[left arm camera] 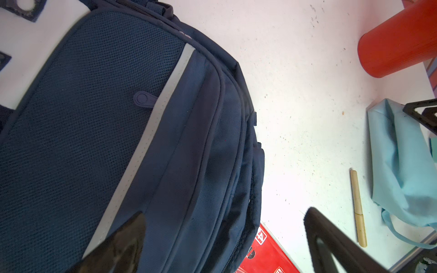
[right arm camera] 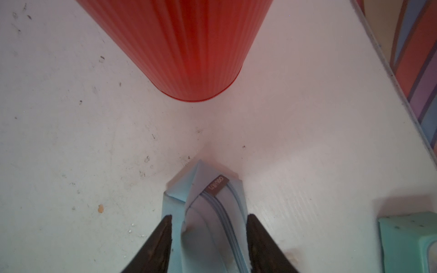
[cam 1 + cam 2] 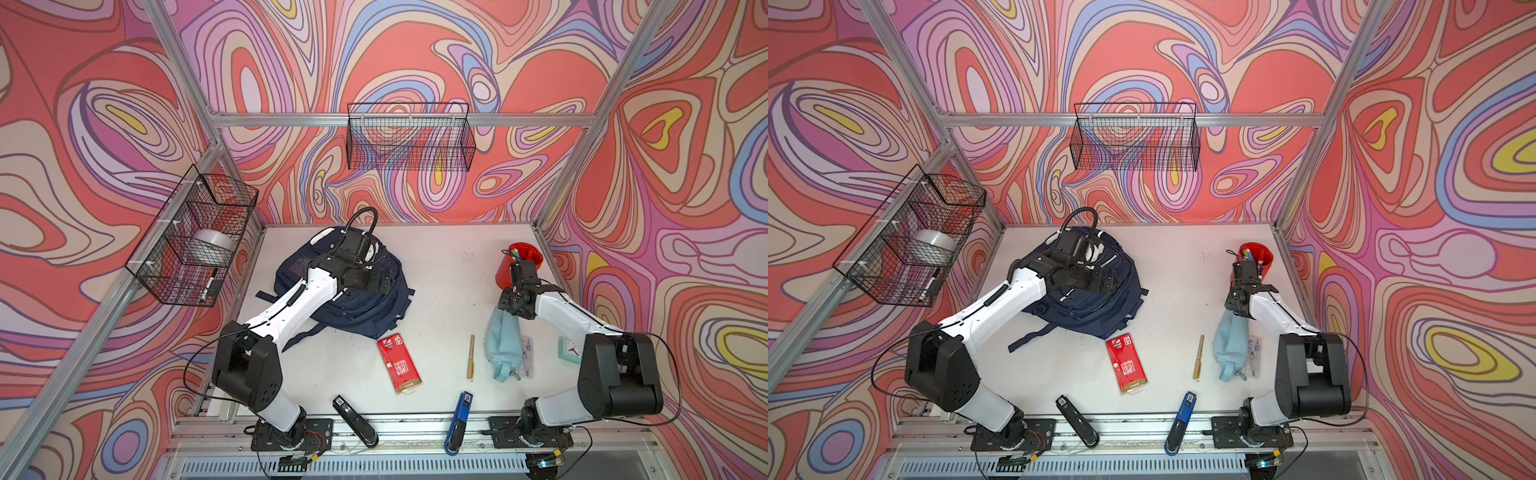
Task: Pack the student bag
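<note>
We see the bag lying flat on the bench with its front facing up. It is navy fabric with a mesh panel edged by a pale grey stripe. There is a white patch at its far end, and dark straps trail from its near left corner. The left arm lies across the bag's middle and hides much of it in both top views. The left claw hangs just above the bag's right side, jaws wide apart and holding nothing.

Just beside the bag's near edge lies a red packet. To the right of the bag comes a gold pen, then a light blue pouch partly covering a clear plastic piece. A teal clock sits beyond those. A red cup with pens in it stands well apart from the bag on the same side.

The right claw sits at the pouch's end nearest the cup, with its jaws against both sides of the fabric. We cannot tell whether they have clamped.

Nearer than the bag, a black stapler and a blue stapler lie at the bench's front edge.
</note>
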### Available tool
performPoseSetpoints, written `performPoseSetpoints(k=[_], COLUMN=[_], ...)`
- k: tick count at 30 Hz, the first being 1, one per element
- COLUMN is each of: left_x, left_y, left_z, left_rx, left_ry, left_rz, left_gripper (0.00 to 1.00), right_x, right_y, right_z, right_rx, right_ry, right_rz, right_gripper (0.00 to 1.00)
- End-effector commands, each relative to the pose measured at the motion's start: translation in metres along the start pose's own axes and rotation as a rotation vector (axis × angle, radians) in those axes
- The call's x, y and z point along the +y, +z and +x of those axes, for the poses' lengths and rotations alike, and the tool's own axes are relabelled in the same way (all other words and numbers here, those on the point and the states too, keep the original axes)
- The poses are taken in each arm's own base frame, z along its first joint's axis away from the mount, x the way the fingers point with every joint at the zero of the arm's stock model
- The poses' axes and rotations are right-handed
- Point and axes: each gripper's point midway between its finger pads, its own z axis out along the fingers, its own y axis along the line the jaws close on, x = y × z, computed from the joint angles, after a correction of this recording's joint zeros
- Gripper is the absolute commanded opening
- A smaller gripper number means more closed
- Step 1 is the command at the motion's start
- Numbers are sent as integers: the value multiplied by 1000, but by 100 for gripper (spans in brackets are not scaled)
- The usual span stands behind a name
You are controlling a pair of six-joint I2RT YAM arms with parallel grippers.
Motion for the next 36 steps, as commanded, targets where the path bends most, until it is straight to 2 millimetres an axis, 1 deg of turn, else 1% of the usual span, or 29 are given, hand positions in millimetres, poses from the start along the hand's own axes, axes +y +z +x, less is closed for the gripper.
performPoseSetpoints(k=[1,3,6,8,9,10,11,12,16,18,19,22,27,29,32,33,34,35,36], left_x=[8,12,16,18,19,19,20,20,24,22,19,9,-3,1,16,19,22,23,21], left_y=[4,5,5,5,6,6,7,8,13,16,17,24,37,40,51,55,59,66,69], left_z=[8,11,15,18,20,21,23,24,29,30,31,32,31,27,24,22,21,22,21], left_rx=[32,39,52,62,68,73,81,88,109,120,128,130,141,149,199,213,222,229,230], left_ry=[-1,5,16,28,35,46,54,64,85,123,171,317,357,398,450,462,472,480,478], left_rz=[-38,-64,-91,-112,-121,-130,-142,-151,-180,-189,-191,-269,-274,-333,-448,-476,-493,-501,-494], left_gripper=[100,100,100,100,100,100,100,100,100,100,100,100,100,100,99,96,91,79,51], right_x=[6,8,8,6,6,4,3,3,6,12,15,27,41,45,50,51,52,56,61], right_y=[5,6,10,12,13,12,10,8,2,-2,-7,-26,-60,-72,-94,-101,-105,-112,-117], right_z=[-10,-8,-3,0,1,0,0,-1,-5,-5,-8,-18,-34,-39,-50,-54,-56,-60,-63], right_rx=[-20,-19,-10,1,2,-4,-9,-15,-31,-20,-26,-49,-102,-119,-161,-172,-173,-181,-186], right_ry=[1,7,8,2,-2,-4,-5,-7,-4,1,10,40,64,59,51,50,47,45,41], right_rz=[-24,-33,-39,-31,-27,-21,-19,-20,-45,-75,-100,-183,-282,-308,-345,-356,-366,-386,-408], right_gripper=[50,46,35,25,14,8,5,0,0,0,0,0,0,0,0,0,0,0,0])
